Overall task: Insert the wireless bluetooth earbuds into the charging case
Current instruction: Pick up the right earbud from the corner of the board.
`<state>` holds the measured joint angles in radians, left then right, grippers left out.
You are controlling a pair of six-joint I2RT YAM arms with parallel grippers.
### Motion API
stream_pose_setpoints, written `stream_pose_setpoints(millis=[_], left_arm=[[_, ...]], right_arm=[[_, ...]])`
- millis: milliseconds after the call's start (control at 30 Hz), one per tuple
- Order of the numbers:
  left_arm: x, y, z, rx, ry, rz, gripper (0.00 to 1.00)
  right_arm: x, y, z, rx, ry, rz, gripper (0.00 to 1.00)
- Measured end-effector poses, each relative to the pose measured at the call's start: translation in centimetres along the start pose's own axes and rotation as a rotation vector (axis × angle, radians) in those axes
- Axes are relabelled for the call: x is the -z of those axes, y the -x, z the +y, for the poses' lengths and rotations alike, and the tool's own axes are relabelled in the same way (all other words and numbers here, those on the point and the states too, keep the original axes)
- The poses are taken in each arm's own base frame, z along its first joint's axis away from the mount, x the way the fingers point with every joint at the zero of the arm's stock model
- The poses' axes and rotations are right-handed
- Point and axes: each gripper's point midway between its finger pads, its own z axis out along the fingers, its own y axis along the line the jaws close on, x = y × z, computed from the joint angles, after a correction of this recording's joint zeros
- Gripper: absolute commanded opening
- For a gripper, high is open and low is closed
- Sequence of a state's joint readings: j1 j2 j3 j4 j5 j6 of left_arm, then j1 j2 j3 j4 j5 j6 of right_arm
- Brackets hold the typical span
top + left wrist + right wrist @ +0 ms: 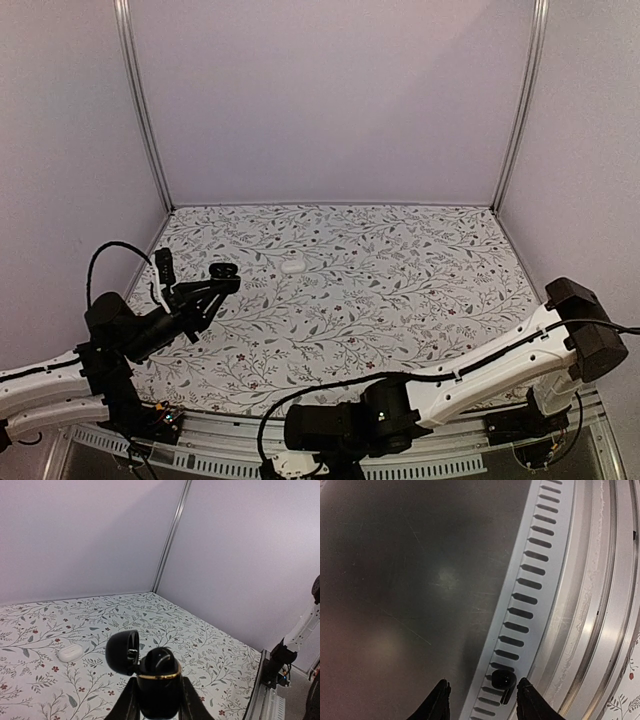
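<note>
Pale walls [330,100] close round a leaf-patterned worktop [420,290]. From above, the left hand [218,281] hangs over its left side, clamped on a black charging case [225,270]. A small white case [292,265] lies further in, well apart. The right arm [480,365] folds down past the near edge, its hand hidden in this view. Only the left wrist camera shows the charging case upright between the fingers, lid swung open, with a gold rim and something dark and glossy in its well; whether that is an earbud I cannot tell. Only the right wrist camera shows the right hand [482,700], fingers spread and gripping nothing, over a slotted rail [520,600]. What looks like a tiny dark earbud [503,681] lies on the rail between the fingertips
</note>
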<state>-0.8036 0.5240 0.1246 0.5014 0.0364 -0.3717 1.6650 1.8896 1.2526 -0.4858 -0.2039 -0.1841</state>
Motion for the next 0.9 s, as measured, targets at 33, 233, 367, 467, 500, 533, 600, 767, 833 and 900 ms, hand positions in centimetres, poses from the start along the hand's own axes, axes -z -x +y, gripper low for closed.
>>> stream_pose_setpoints(millis=[33, 233, 367, 467, 500, 533, 600, 767, 833, 900], left_arm=[[0.0, 0.0, 0.0, 0.0, 0.0, 0.001, 0.0], [0.0, 0.0, 0.0, 0.0, 0.001, 0.001, 0.0], [0.0, 0.0, 0.0, 0.0, 0.001, 0.002, 0.0], [0.0, 0.0, 0.0, 0.0, 0.001, 0.002, 0.0], [0.0, 0.0, 0.0, 0.0, 0.001, 0.002, 0.0], [0.0, -0.1, 0.0, 0.0, 0.001, 0.002, 0.0], [0.0, -0.1, 0.0, -0.001, 0.002, 0.003, 0.0], [0.0, -0.1, 0.1, -0.001, 0.002, 0.006, 0.0], [0.0, -0.2, 0.1, -0.001, 0.002, 0.006, 0.0], [-0.1, -0.2, 0.1, -0.001, 0.003, 0.008, 0.0]], right_arm=[[-0.1, -0.2, 0.0, 0.003, -0.005, 0.009, 0.42], [-1.5, -1.4, -1.2, 0.002, -0.07, 0.075, 0.39], [-1.7, -1.3, -2.1, 0.001, -0.12, 0.092, 0.32], [-1.9, -1.3, -2.7, -0.001, -0.152, 0.102, 0.26], [-1.9, -1.2, -2.9, -0.001, -0.162, 0.105, 0.24], [-1.9, -1.3, -3.0, 0.0, -0.171, 0.109, 0.21], [-1.9, -1.2, -3.1, 0.002, -0.186, 0.116, 0.18], [-1.8, -1.2, -3.5, 0.001, -0.217, 0.124, 0.13], [-1.8, -1.2, -3.6, -0.001, -0.226, 0.123, 0.12], [-1.7, -1.2, -4.2, -0.018, -0.233, 0.119, 0.12]])
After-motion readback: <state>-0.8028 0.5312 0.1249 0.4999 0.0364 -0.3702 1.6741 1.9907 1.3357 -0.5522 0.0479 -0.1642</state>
